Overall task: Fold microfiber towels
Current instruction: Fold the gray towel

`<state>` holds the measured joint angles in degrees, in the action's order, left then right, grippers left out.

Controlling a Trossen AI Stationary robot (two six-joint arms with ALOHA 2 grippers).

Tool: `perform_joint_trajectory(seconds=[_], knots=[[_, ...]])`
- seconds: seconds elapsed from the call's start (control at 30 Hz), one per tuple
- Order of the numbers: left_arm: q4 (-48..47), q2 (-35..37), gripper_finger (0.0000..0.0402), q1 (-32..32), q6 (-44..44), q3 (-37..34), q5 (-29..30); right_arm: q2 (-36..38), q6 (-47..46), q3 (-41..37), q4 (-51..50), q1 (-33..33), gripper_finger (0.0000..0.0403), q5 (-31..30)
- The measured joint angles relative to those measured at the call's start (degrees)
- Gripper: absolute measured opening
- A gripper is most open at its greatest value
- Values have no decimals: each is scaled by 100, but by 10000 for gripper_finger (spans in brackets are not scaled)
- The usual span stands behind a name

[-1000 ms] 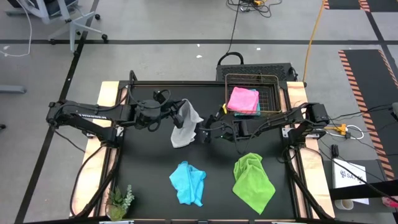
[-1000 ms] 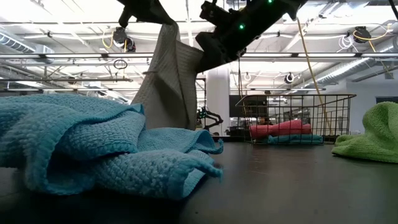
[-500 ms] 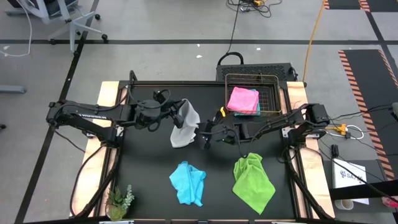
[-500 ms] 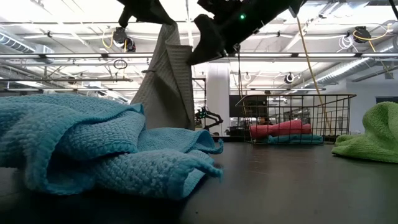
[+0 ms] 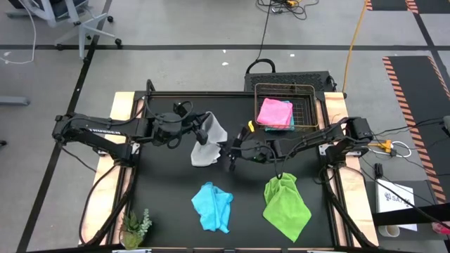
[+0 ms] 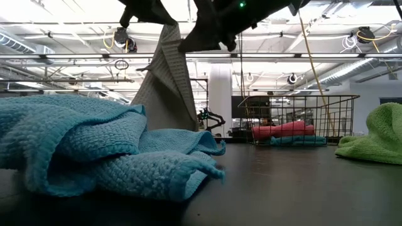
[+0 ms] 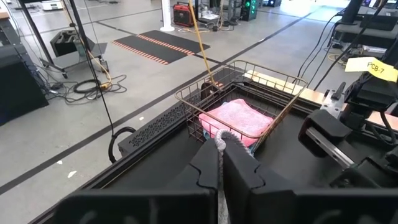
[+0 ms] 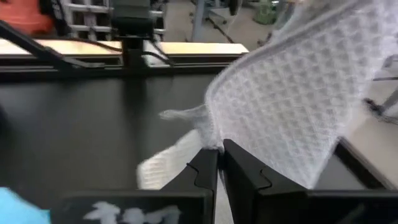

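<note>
Your left hand (image 5: 199, 128) was pinched on the top edge of the white-grey waffle-weave microfiber towel (image 5: 206, 144), which hung above the black tabletop (image 5: 169, 197) with its lower end touching it. Your right hand (image 5: 229, 154) was pressed together on a lower corner just beside it. Had either thin pinch slipped, the cloth could have dropped and bunched. The crumpled light blue towel (image 5: 212, 206) and lime green towel (image 5: 285, 206) lay near, and a low swing could have dragged them.
</note>
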<state>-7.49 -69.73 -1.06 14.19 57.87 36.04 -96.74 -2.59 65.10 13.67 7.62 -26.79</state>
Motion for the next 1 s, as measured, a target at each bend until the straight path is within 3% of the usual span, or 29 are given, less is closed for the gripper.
perform_joint_trajectory(seconds=[0.57,0.77,1.0], knots=[[0,0,18,0,12,0,-5,1,-210,0,196,-69,2,151],[-76,0,5,0,28,0,-7,62,-279,0,150,-70,1,120],[-853,0,53,30,491,-2,-8,700,316,0,-28,-4,1,-475]])
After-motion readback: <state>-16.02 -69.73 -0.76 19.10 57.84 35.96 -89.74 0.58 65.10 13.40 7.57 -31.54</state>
